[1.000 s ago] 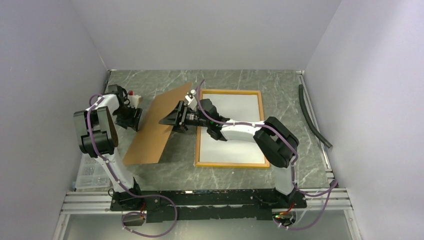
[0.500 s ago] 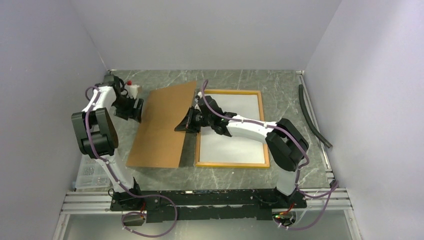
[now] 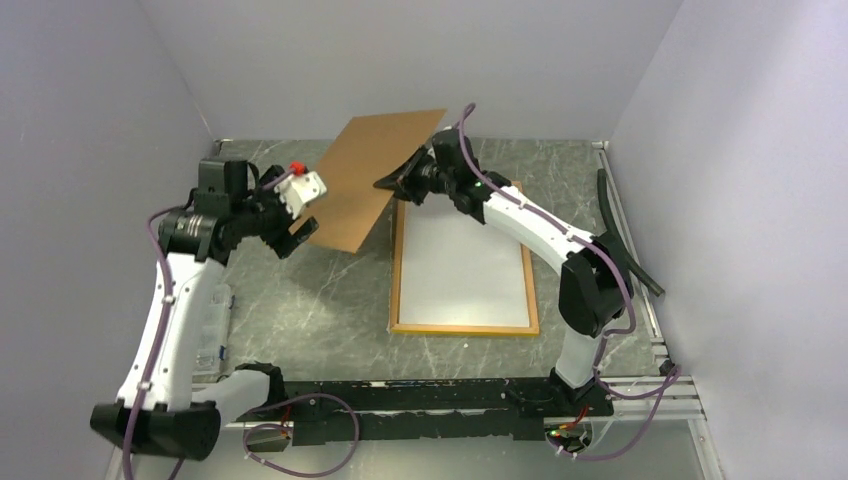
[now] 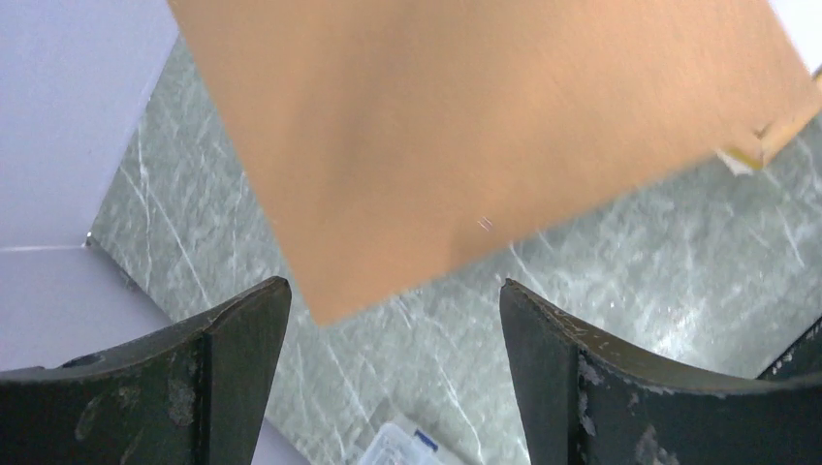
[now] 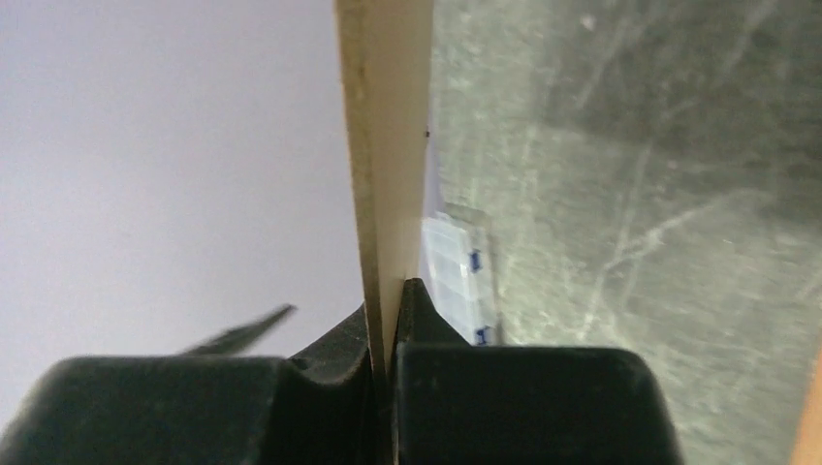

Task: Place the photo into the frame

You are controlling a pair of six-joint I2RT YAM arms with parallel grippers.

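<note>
Near the frame, the outstretched right claw pinches the tilted board.

Arms: two, the left arm and the right arm. Grippers: two, the left gripper and the right gripper, each with two fingers, four fingers in all. Frame: one, yellow-orange, four rails. White panel inside those rails: one; print or pane cannot be told. Backing board: one, brown. Black hose: one. Clear plastic box: one. Table: one.
</note>
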